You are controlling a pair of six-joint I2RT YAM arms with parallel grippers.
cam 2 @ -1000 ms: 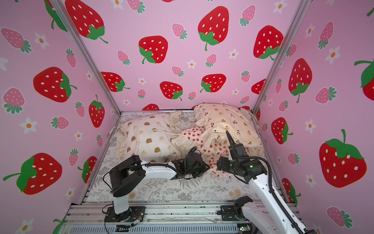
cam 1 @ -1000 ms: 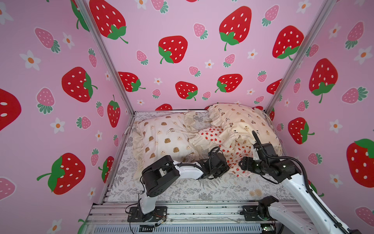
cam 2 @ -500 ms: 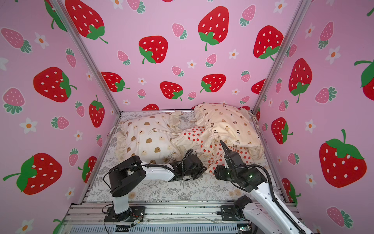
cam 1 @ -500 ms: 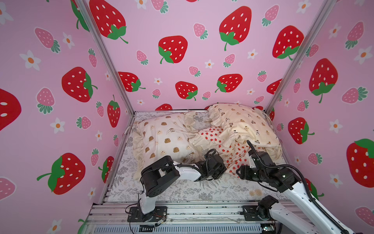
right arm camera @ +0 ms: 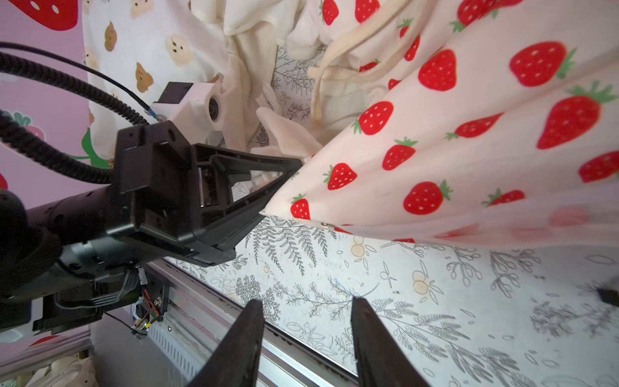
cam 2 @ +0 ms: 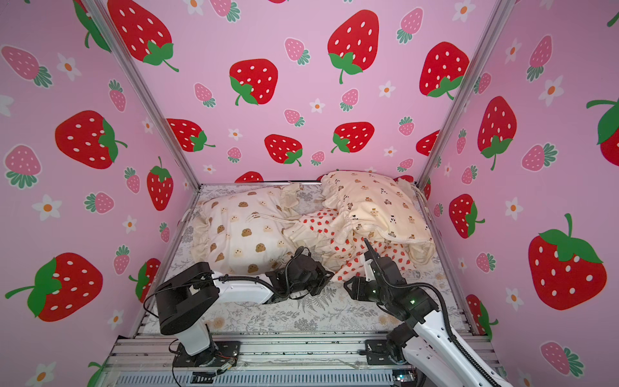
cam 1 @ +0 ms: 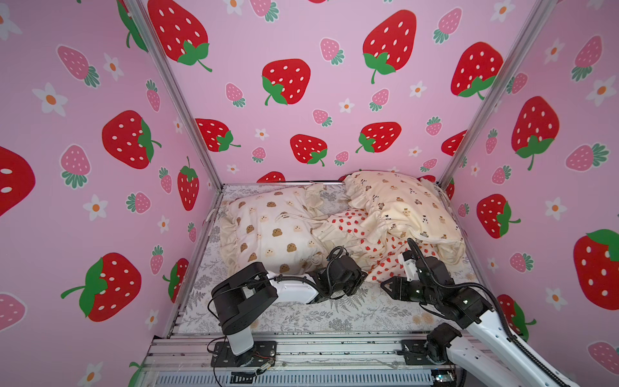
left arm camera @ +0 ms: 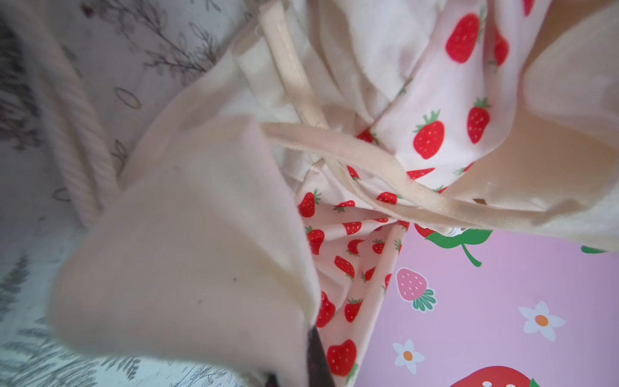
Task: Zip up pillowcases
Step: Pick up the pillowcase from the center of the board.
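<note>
Pink walls enclose the fern sheet, and on it I see the bear case, the strawberry case in the middle and the panda case lapping over it, all toward the back. My left gripper is clamped on the strawberry case's near corner. My right gripper hangs beside it over bare fern sheet, jaws apart, empty.

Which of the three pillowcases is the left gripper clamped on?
The strawberry pillowcase, the middle one: the left gripper is shut on its corner. The brown-bear pillowcase and the panda pillowcase lie ungripped.
</note>
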